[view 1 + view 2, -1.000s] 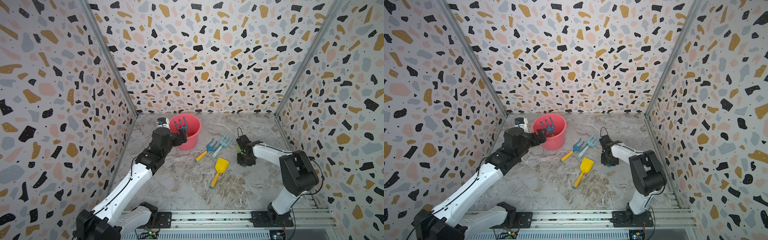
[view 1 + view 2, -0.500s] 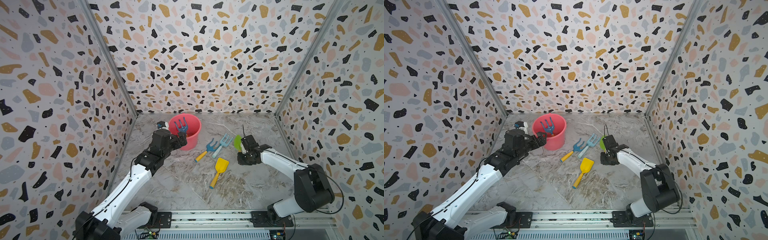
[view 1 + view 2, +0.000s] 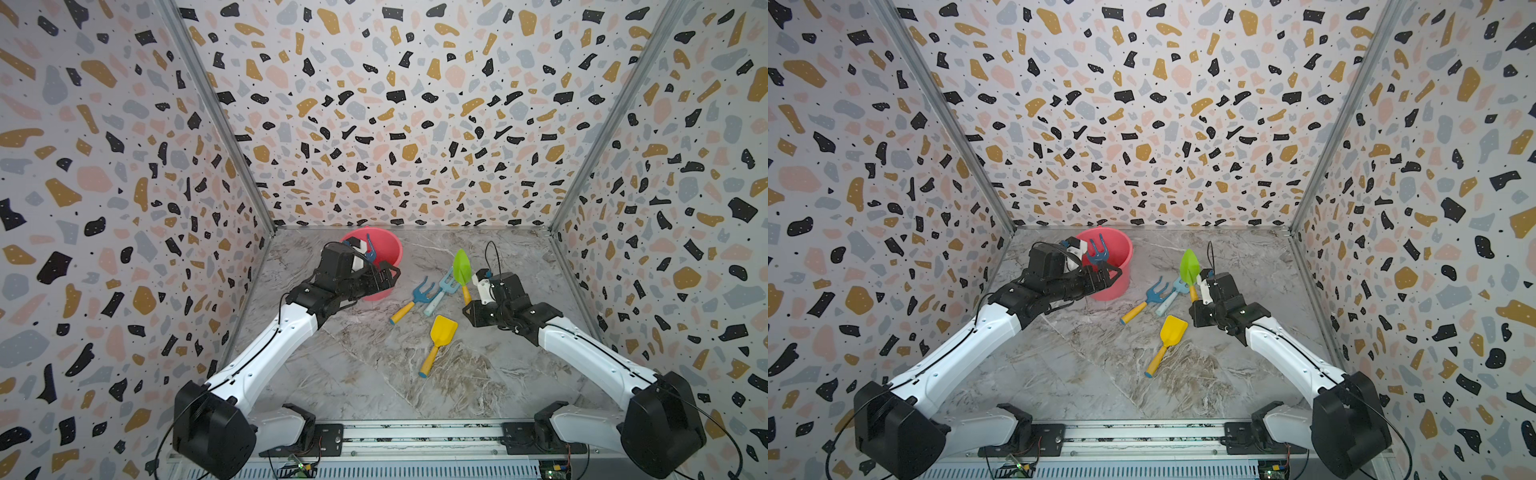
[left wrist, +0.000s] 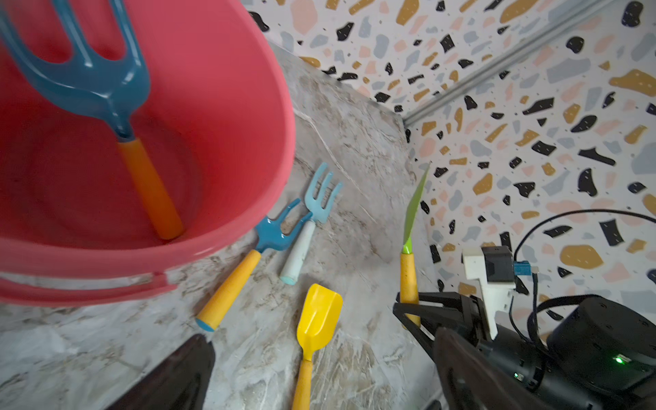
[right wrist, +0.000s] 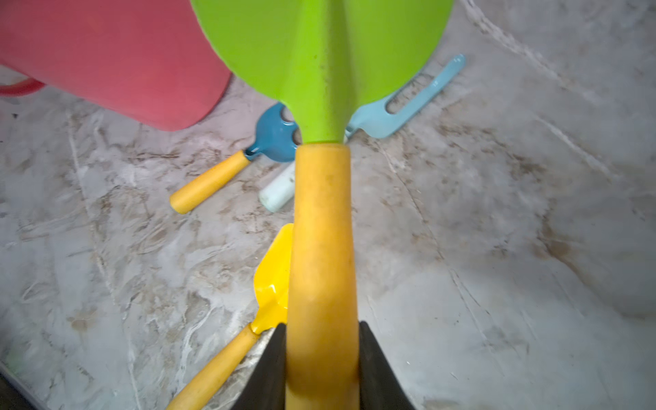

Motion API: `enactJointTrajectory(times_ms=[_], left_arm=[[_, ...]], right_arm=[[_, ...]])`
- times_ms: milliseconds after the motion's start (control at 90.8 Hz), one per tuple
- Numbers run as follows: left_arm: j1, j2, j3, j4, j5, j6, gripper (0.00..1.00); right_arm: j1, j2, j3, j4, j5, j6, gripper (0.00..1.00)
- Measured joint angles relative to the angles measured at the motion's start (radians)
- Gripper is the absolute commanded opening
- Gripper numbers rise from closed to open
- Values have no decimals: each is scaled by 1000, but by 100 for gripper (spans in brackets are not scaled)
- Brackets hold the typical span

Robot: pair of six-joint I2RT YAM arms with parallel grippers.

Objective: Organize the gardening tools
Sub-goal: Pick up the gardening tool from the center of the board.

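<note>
Left wrist view: one dark-blue rake (image 4: 106, 88) is seen inside the pink bucket (image 4: 248, 106); one tool of five is judged done.
Beside the bucket: second dark-blue rake (image 4: 245, 262), light-blue rake (image 4: 312, 213) and yellow shovel (image 4: 317, 316) are left on the table (image 4: 355, 159).
Right gripper (image 5: 321, 333): closed on the yellow handle of the green spade (image 5: 326, 71), held upright, apart from the bucket.
Left gripper (image 3: 388, 275): spread open, empty, close to the bucket's wall.
Hidden: bucket's front, covered by the left arm (image 3: 270, 345) in both top views; spade's tip, cut off in the right wrist view.

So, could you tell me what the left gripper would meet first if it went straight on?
Probably the dark-blue rake beside the pink bucket, ahead of the open left gripper; depth is unclear, so perhaps the yellow shovel.
</note>
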Motion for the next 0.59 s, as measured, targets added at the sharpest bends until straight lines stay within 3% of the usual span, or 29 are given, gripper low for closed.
enactJointTrajectory(times_ms=[253, 595], left_arm=[[-74, 61, 76, -11, 98, 33, 100], [-117, 104, 161, -43, 108, 87, 94]], right_arm=[[92, -62, 0, 40, -8, -48, 0], [183, -72, 0, 54, -7, -106, 0]])
